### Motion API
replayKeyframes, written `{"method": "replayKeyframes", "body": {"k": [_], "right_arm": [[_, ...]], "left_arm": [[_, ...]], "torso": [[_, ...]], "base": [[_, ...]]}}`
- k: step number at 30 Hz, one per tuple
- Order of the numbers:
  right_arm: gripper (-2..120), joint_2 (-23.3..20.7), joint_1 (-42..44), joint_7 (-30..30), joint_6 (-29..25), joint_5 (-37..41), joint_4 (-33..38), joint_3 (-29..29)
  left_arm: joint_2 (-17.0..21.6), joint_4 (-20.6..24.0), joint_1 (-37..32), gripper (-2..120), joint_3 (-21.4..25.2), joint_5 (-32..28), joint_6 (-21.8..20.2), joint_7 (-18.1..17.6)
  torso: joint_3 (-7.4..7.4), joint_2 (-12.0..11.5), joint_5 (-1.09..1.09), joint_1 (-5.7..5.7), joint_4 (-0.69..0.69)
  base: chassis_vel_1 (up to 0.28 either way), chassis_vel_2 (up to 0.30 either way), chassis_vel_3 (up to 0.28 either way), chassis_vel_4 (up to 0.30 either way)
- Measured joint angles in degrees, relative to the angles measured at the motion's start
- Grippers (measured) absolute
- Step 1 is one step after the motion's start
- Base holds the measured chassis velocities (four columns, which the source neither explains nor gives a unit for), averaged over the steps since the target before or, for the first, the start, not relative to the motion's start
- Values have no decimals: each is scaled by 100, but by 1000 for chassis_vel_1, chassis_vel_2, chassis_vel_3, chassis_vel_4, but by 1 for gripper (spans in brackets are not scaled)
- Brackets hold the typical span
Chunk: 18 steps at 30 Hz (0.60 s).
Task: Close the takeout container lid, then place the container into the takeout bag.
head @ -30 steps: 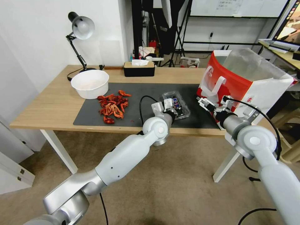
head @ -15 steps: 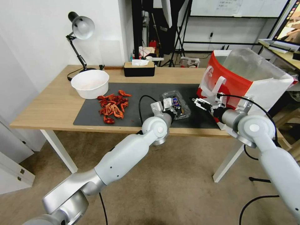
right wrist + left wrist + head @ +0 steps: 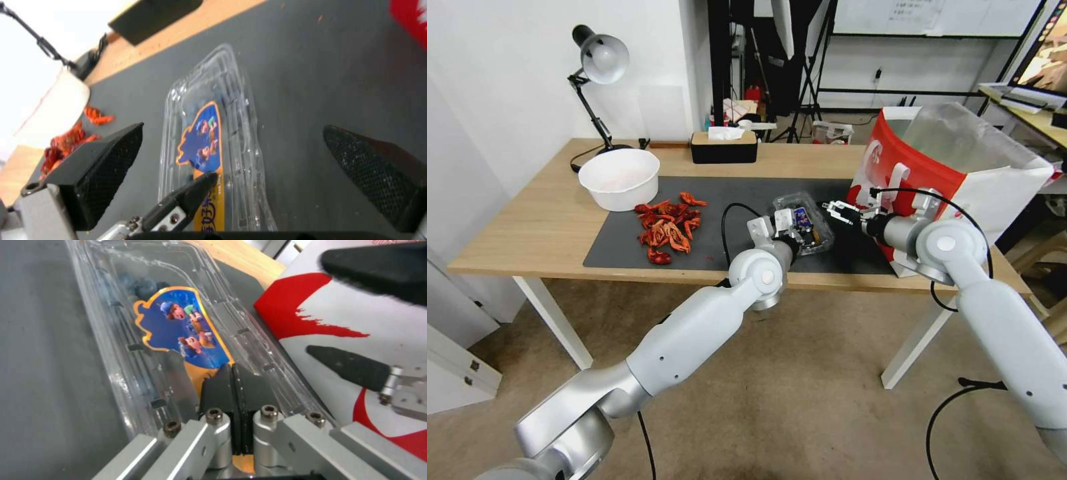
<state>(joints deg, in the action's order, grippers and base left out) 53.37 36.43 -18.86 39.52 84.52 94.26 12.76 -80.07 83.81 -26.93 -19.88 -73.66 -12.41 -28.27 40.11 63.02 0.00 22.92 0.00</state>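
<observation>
Wooden table [image 3: 534,227] w/ white legs on beige floor [image 3: 800,427], white wall [image 3: 507,100] behind, black-and-silver desk lamp [image 3: 597,60] at back left, whiteboard [image 3: 934,17] beyond

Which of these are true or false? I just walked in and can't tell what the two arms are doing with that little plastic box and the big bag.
1. The container lies on the dark mat. True.
2. The left gripper has its fingers pressed together on the lid. True.
3. The right gripper is shut. False: its fingers are spread wide beside the container.
4. The container is already inside the takeout bag. False: it sits on the mat beside the bag.
5. The white bowl holds the red pieces. False: they lie on the mat beside it.
</observation>
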Motion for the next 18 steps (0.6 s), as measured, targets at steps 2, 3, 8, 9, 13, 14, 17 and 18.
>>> {"method": "replayKeyframes", "body": {"k": [2,3,8,9,13,14,17,18], "right_arm": [[100,0,-66,58,44,-2,-78,-57],[100,1,-139,109,88,-6,-154,-119],[100,92,-325,225,151,-56,-401,-312],[100,120,-358,239,157,-74,-444,-355],[100,197,-429,267,177,-101,-536,-460],[100,197,-429,267,177,-101,-536,-460],[100,270,-509,291,188,-133,-658,-567],[100,270,-509,291,188,-133,-658,-567]], "left_arm": [[5,5,-7,0,2,-1,0,-1],[7,14,-16,0,5,-1,1,-2],[5,21,-28,0,14,-1,14,-4],[5,25,-29,0,16,-1,17,-7],[22,46,-34,0,19,-2,20,-10],[22,46,-34,0,19,-2,20,-10],[37,47,-39,0,32,-2,21,-11],[37,47,-39,0,32,-2,21,-11]], "torso": [[0,0,0,0,0],[0,1,-1,0,0],[0,1,-1,0,0],[0,1,-1,0,0],[0,1,-1,-1,0],[0,1,-1,-1,0],[0,1,0,0,0],[0,1,0,0,0]], "base": [[0,0,0,0],[0,0,0,0],[0,0,0,0],[0,0,0,0],[0,0,0,0],[0,0,0,0],[0,0,0,0],[0,0,0,0]]}}
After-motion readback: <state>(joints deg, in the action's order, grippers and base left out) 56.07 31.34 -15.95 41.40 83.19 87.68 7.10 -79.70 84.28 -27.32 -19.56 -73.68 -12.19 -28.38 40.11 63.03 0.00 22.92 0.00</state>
